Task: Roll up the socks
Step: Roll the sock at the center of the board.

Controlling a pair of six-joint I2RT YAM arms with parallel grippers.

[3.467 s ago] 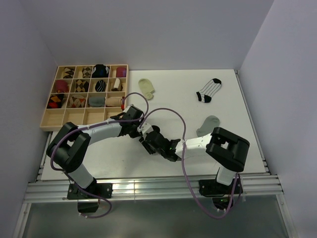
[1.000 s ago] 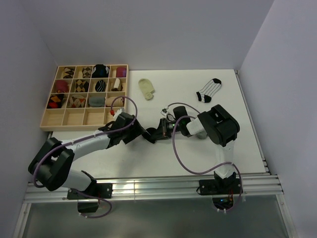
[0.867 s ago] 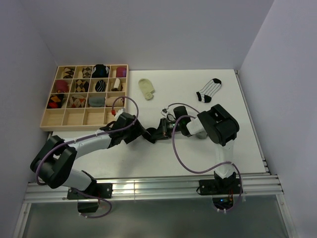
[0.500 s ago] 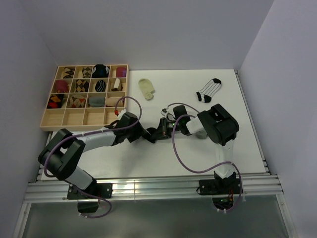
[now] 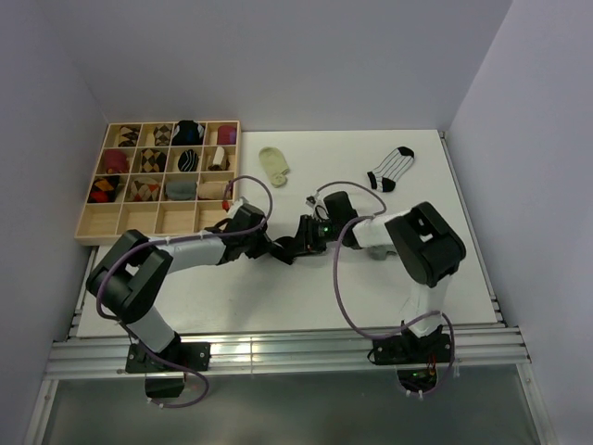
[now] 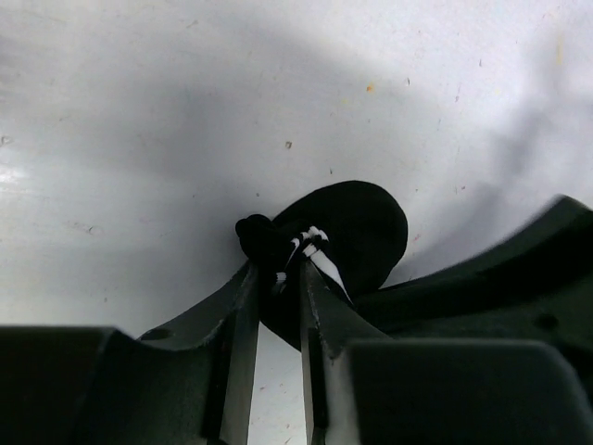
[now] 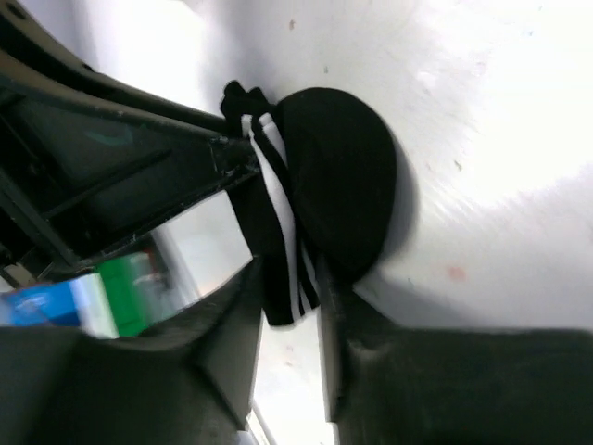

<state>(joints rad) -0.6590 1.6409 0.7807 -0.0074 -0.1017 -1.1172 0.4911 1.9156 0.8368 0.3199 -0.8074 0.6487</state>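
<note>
- Since a moment ago the left pincer (image 6: pixel 278 269) has squeezed in; it pinches the black sock (image 6: pixel 361 227) by its striped edge.
- That edge sits between the right pincer (image 7: pixel 289 278) fingers; gripping or let go, I cannot tell.
- Sock lies on the white table (image 5: pixel 278 306), mid-frame from above.

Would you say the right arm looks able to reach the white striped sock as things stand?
Probably yes: the white striped sock lies uncovered on open table beyond the right hand, though the black sock sits between its fingers.
</note>
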